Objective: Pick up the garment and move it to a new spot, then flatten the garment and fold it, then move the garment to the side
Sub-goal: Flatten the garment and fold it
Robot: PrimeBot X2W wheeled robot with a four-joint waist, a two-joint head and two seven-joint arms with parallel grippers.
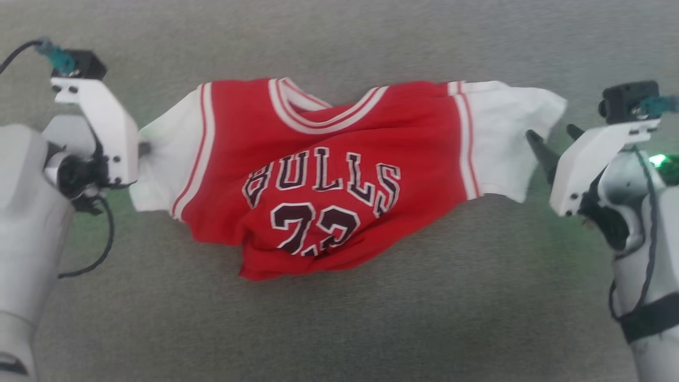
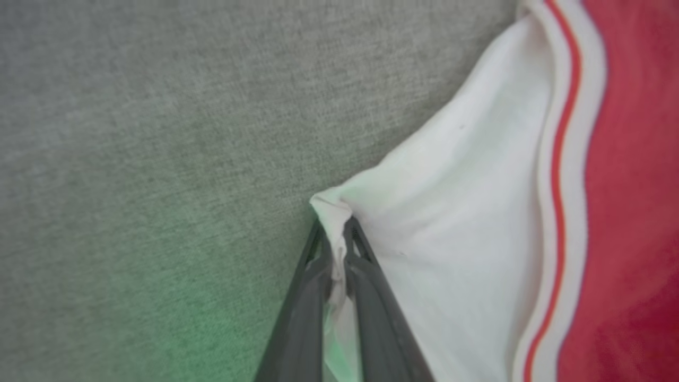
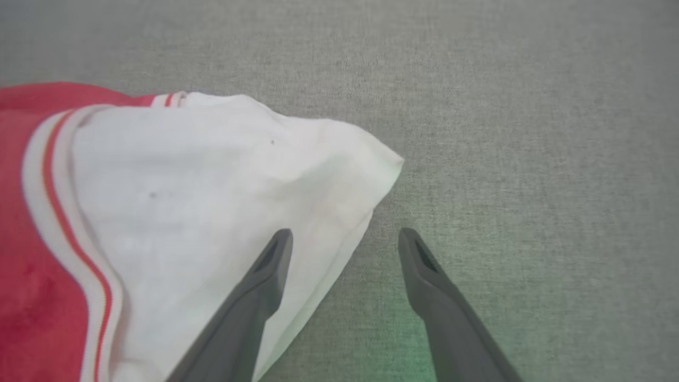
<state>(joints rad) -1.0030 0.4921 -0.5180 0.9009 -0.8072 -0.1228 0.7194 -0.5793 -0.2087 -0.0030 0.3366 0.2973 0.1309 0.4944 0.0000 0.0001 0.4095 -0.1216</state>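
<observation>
Slippage is the main worry. The left pincer point(image 2: 333, 225) is clamped on only a small bunched tip of the garment point(image 1: 329, 159), at the outer corner of its left-hand sleeve point(image 2: 451, 212). A firm pull could probably drag that thin pinch free.

The right pincer point(image 3: 345, 239) stands wide and holds nothing. One finger lies over the edge of the right-hand sleeve point(image 3: 212, 185), the other over bare bench point(image 3: 530, 159). Closing from here may catch only the hem, or miss. A lift by one side alone would let the red body swing and bunch.

The garment lies front up on the bench, stretched between the two pincers. It spreads away from the left pincer's tips. From the right pincer it sits just ahead and toward the other arm. Its lower part is rumpled.
</observation>
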